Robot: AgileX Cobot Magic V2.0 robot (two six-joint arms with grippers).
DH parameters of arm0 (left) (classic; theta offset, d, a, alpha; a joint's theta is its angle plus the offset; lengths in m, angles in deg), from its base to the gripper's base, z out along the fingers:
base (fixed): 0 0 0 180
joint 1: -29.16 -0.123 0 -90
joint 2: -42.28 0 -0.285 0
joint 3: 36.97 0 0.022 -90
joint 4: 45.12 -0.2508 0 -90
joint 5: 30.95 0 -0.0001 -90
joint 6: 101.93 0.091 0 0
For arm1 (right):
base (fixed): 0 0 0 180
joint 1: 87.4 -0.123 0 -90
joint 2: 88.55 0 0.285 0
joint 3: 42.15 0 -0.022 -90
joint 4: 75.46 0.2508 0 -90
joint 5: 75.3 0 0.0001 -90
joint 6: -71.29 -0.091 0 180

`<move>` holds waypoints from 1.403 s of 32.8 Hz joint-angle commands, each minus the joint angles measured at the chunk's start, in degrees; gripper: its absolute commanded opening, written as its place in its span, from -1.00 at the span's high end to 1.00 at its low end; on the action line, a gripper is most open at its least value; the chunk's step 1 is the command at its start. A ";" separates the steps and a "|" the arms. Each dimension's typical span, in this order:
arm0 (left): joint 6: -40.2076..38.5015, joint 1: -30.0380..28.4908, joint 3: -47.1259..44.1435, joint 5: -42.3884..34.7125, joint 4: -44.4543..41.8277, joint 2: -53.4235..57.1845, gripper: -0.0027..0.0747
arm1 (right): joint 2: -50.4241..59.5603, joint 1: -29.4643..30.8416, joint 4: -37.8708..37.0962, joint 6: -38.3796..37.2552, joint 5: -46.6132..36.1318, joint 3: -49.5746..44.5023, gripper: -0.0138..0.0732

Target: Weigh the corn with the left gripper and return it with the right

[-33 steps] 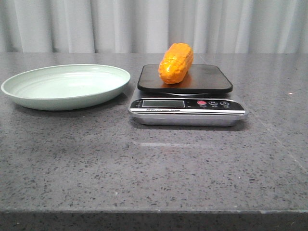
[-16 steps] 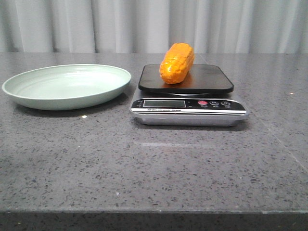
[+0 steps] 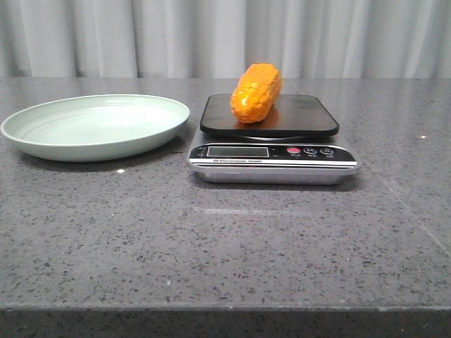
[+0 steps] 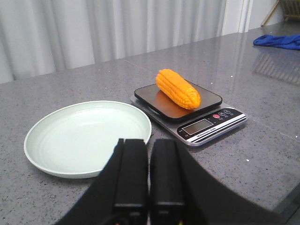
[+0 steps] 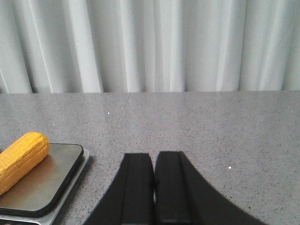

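The orange-yellow corn (image 3: 256, 92) (image 4: 177, 88) (image 5: 19, 160) lies on the black platform of a silver kitchen scale (image 3: 273, 156) (image 4: 201, 126) (image 5: 44, 185). Neither gripper shows in the front view. In the left wrist view my left gripper (image 4: 149, 142) is shut and holds nothing, hanging near the rim of the pale green plate (image 3: 42, 141) (image 4: 56, 136), well back from the scale. In the right wrist view my right gripper (image 5: 153, 156) is shut and empty, off to the scale's right side over bare table.
The pale green plate stands left of the scale and holds nothing. A blue cloth (image 4: 279, 41) lies far off on the table. White curtains (image 3: 225, 35) close the back. The grey speckled table's front edge (image 3: 225, 308) runs along the bottom of the front view.
The corn, scale and plate keep their places. The whole front view shifts by a few pixels between frames.
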 commanded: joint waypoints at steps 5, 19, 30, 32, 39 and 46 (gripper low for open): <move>0.08 0.37 1.51 -4.27 0.21 -0.60 0.60 | -6.10 0.28 0.10 0.09 -5.25 2.58 0.30; 0.08 0.37 1.51 -4.52 0.33 -0.60 0.60 | -6.80 0.17 1.92 0.02 -2.37 2.50 0.30; 0.08 0.37 1.51 -4.88 0.33 -0.60 0.60 | -11.15 -5.88 2.02 0.70 4.96 6.88 -0.45; 0.08 0.37 1.51 -5.18 0.33 -0.60 0.60 | -12.95 -8.74 1.77 1.15 5.97 8.40 -0.55; 0.08 0.37 1.51 -5.48 0.33 -0.60 0.60 | -20.44 -18.17 1.82 1.26 6.25 15.42 -0.60; 0.08 0.37 1.51 -5.48 0.33 -0.60 0.60 | -32.94 -26.81 1.82 -2.33 9.86 27.83 -0.59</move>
